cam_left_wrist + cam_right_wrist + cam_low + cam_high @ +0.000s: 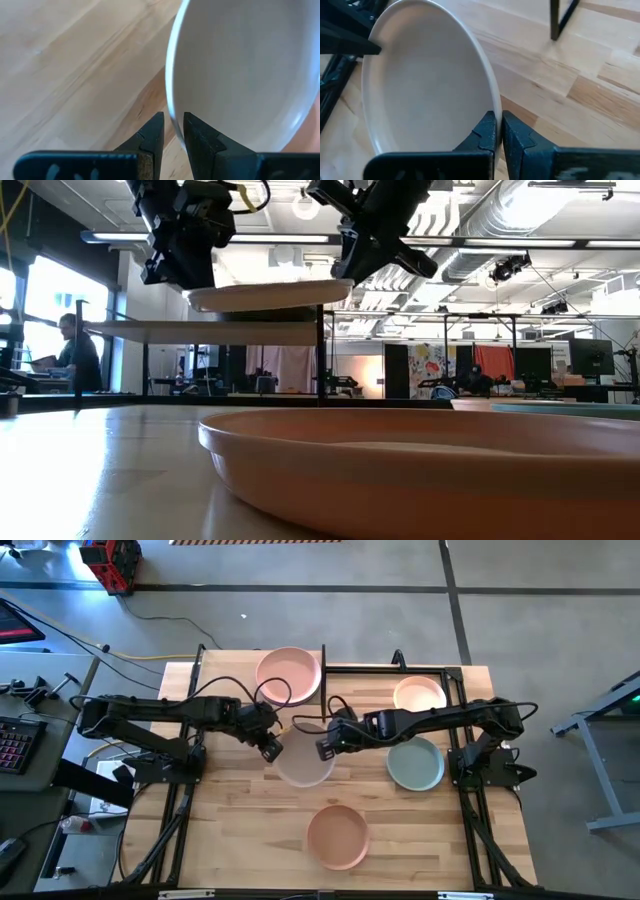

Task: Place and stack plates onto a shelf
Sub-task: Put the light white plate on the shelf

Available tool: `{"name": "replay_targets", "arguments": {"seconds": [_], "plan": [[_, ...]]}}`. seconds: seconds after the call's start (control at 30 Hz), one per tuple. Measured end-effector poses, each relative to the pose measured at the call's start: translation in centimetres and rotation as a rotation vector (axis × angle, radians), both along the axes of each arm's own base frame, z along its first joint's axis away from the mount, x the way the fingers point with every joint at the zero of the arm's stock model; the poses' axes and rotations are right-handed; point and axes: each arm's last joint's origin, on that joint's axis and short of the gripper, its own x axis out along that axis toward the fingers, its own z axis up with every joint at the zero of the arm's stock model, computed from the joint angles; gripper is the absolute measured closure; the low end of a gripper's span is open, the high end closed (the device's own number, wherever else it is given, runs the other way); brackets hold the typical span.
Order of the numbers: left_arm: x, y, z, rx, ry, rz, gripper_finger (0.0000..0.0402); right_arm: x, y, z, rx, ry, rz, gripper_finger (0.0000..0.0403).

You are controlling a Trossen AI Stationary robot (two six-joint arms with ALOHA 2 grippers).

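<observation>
Left gripper [172, 131] is still slightly open around the rim of the cream plate [303, 760], fingers [150, 137] either side of the edge. Right gripper [498, 131] pinches the opposite rim of the same plate, fingers nearly together on the thin edge. In the high view the left gripper [270, 746] sits at the plate's 9 o'clock, the right gripper [328, 747] at its 3 o'clock. The low view shows the plate [270, 294] held in the air between both arms, roughly level, slightly above the shelf [200, 332] board and in front of it.

Shelf [395, 667] frame stands at the table's 12 o'clock. Pink plate [289, 675] is at 12 o'clock from the held plate, at the shelf's left end. Beige plate [419, 695] is at 2 o'clock, sage green plate [415, 764] at 3 o'clock, past the right gripper. Peach-orange plate [337, 836] lies on the tabletop [240, 830] at 6 o'clock, well apart from the others, and fills the near field of the low view [420, 470].

A person [75, 355] sits in the room behind the table.
</observation>
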Motion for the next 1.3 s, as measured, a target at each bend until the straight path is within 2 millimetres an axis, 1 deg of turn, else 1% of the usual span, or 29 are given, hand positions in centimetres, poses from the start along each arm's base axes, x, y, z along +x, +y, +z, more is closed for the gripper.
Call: {"name": "replay_targets", "arguments": {"seconds": [0.27,0.5,0.8,0.93,1.07,1.2,1.3], "plan": [[0.0,0.0,0.0,0.02,0.002,-0.034,0.0344,0.1,0.0,0.1,0.0,-0.009,0.001,0.0403],[0.0,0.1,0.0,0.057,0.007,-0.047,0.0394,0.1,0.1,0.1,0.003,-0.011,0.003,0.0403],[-0.1,0.1,0.0,0.064,0.015,-0.055,0.0398,0.2,0.1,0.2,0.027,-0.029,0.021,0.0399],[-0.1,0.1,0.0,0.073,0.02,-0.073,0.0399,0.4,0.2,0.3,0.028,-0.046,0.025,0.0378],[-0.1,0.1,0.0,0.07,0.023,-0.082,0.04,0.5,0.1,0.4,0.016,-0.06,0.035,0.0338],[-0.7,0.0,0.3,0.067,0.03,-0.083,0.04,0.7,0.0,0.5,0.007,-0.076,0.044,0.0301],[-1.2,0.0,0.6,0.063,0.032,-0.072,0.04,0.8,-0.4,0.9,-0.012,-0.098,0.079,0.0283]]}}
